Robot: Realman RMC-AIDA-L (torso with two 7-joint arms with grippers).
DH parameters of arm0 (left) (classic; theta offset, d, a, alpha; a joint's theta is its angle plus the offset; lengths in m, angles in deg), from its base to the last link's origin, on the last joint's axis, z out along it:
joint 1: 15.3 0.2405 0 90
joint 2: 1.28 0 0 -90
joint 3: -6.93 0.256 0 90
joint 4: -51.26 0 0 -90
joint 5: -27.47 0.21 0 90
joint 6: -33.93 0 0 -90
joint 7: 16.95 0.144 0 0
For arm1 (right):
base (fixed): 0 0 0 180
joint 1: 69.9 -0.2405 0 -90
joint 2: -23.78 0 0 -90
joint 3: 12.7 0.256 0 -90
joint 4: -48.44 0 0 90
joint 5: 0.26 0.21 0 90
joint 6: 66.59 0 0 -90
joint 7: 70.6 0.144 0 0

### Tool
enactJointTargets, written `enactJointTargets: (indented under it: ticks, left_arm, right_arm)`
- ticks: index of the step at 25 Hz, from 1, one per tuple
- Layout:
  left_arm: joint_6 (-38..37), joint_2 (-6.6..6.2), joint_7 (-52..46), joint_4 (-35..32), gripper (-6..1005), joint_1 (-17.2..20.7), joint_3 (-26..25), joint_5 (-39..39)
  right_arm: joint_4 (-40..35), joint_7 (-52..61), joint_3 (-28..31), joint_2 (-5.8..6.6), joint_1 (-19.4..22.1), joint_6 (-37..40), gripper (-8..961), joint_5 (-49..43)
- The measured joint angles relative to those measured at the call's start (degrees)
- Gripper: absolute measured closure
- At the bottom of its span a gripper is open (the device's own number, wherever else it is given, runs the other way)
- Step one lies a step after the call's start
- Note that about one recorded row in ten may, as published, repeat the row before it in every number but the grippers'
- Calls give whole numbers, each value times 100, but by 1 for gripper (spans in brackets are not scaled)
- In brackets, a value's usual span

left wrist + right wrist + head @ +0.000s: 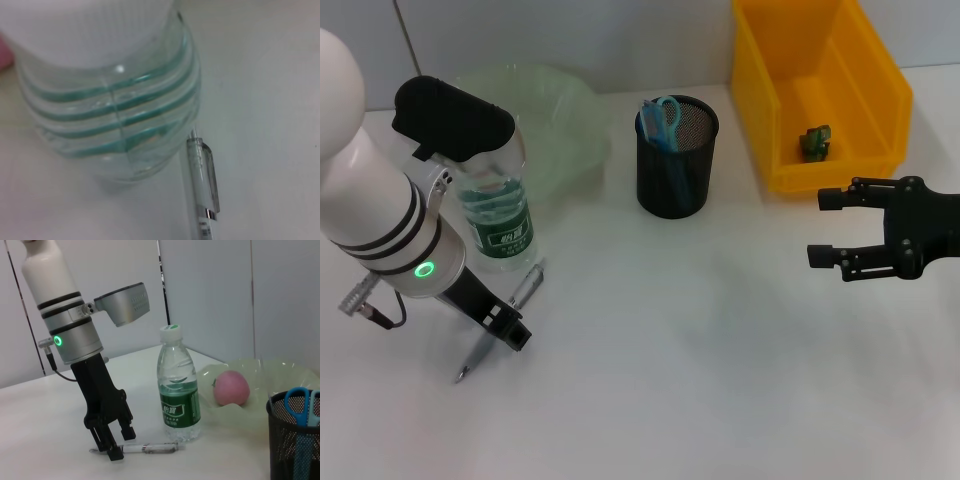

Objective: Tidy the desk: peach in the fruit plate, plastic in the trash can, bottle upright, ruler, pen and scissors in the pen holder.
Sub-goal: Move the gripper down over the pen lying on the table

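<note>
A clear pen (505,320) lies on the white desk in front of the upright water bottle (498,215). My left gripper (510,330) is down at the pen, open, with a finger on each side of the barrel (150,447), as the right wrist view shows (121,442). The peach (231,388) rests in the green fruit plate (565,115). It is hidden behind my left arm in the head view. Blue scissors (667,112) stand in the black mesh pen holder (677,170), beside a pale blue strip. Green plastic (815,142) lies in the yellow trash can (880,100). My right gripper (820,227) hovers open near it.
In the left wrist view the bottle base (115,115) stands right beside the pen's clip end (206,185). The plate sits just behind the bottle. Bare desk stretches between the pen holder and the front edge.
</note>
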Motion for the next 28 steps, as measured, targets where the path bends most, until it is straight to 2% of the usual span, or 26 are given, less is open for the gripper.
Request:
enactJointTargets:
  ticks: [4, 9, 28]
  left_arm:
    - [32, 0, 0, 3, 320, -12, 8, 21]
    - [38, 0, 0, 5, 396, -18, 9, 23]
    - [13, 0, 9, 170, 432, -133, -3, -26]
  right_arm:
    - [0, 0, -4, -7, 1, -5, 122, 0]
    - [-84, 1, -10, -50, 3, -6, 122, 0]
    - [-107, -8, -29, -101, 5, -137, 122, -1]
